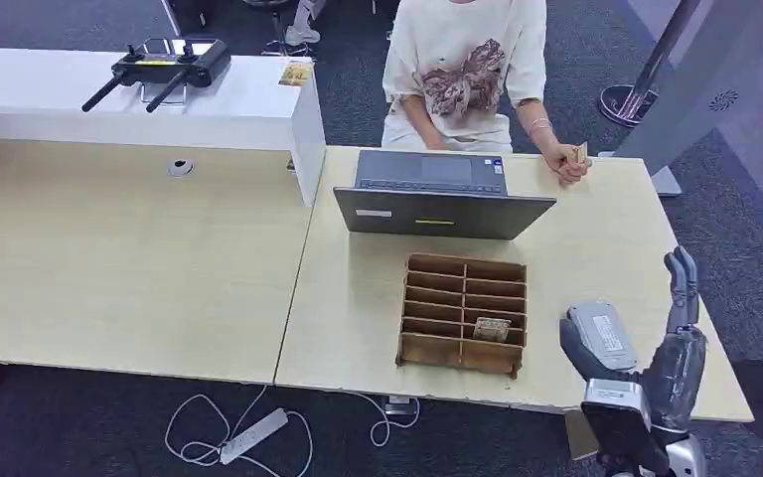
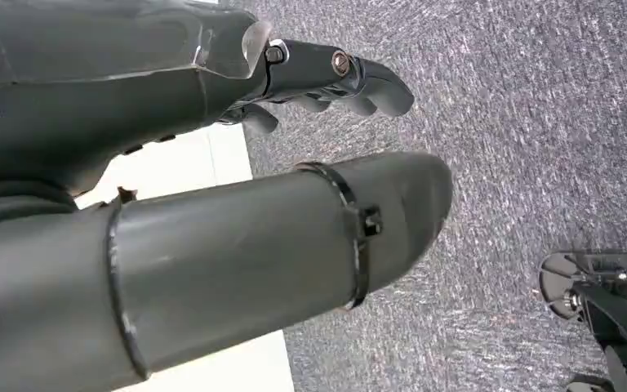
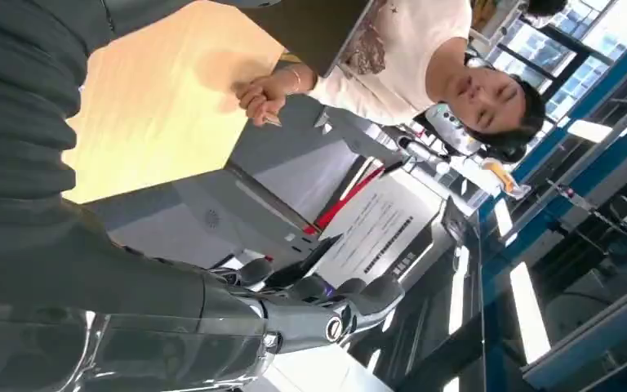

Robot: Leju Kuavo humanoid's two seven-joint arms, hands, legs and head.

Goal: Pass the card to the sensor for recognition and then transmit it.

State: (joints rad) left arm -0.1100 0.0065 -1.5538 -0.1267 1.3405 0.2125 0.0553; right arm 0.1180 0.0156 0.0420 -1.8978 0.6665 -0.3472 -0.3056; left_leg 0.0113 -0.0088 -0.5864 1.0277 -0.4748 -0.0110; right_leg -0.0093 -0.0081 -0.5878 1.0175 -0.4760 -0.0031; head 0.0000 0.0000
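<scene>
risk: we reach w/ the right hand (image 1: 678, 328) over the desk's right edge, and could miss the person's hand (image 1: 566, 162) holding the card (image 1: 581, 152). card is small, tan, pinched upright behind the laptop (image 1: 437, 194). left hand (image 2: 326, 77) hangs over carpet, fingers loosely curled on nothing; right hand's fingers apart, holding nothing.

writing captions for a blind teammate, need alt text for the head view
A person in a pale printed shirt sits behind a light wooden table, holding a card in a hand resting near an open laptop. In front of the laptop lies a wooden slotted organizer with one card in a slot. The robot's right hand hovers empty at the table's near right corner.
</scene>
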